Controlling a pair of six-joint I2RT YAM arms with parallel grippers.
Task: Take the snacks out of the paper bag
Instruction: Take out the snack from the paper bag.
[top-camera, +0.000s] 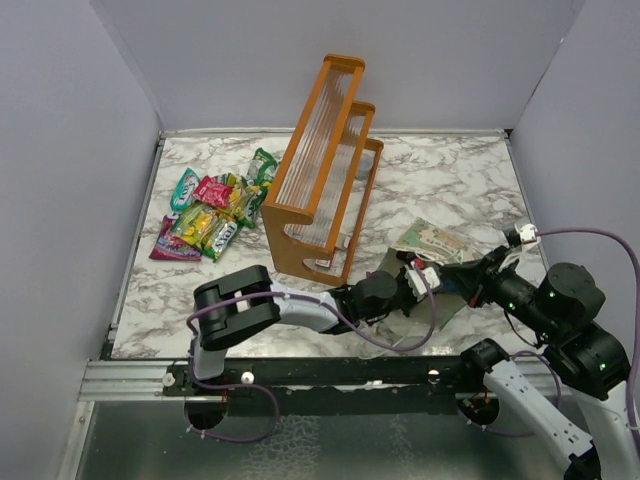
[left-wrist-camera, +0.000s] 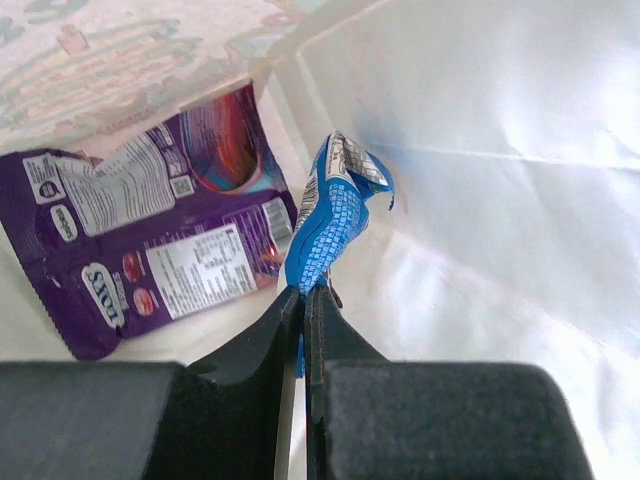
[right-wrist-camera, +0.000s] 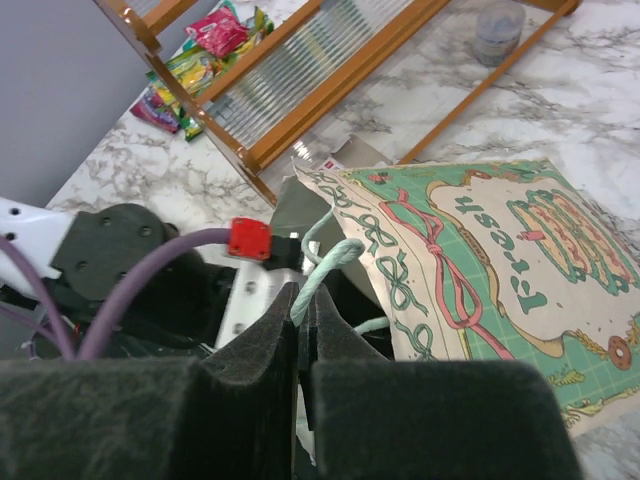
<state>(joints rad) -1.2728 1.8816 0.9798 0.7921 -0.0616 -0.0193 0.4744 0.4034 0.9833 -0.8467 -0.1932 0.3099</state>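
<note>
The paper bag (top-camera: 432, 243) lies on its side right of the rack, printed face up (right-wrist-camera: 500, 240). My left gripper (left-wrist-camera: 304, 296) is inside the bag and shut on a blue snack packet (left-wrist-camera: 330, 215). A purple snack packet (left-wrist-camera: 150, 230) lies beside it on the cream inside (left-wrist-camera: 500, 200). My right gripper (right-wrist-camera: 305, 295) is shut on the bag's pale green cord handle (right-wrist-camera: 325, 265) at the bag's mouth. In the top view the left gripper (top-camera: 400, 285) is partly hidden by the bag and the right gripper (top-camera: 462, 277) is beside it. Several snacks (top-camera: 212, 210) lie piled at the far left.
An orange wooden slatted rack (top-camera: 322, 165) stands in the middle, between the snack pile and the bag. It shows in the right wrist view (right-wrist-camera: 300, 80) too, with a small clear cup (right-wrist-camera: 497, 25) behind it. Grey walls close in the marble table (top-camera: 450, 170).
</note>
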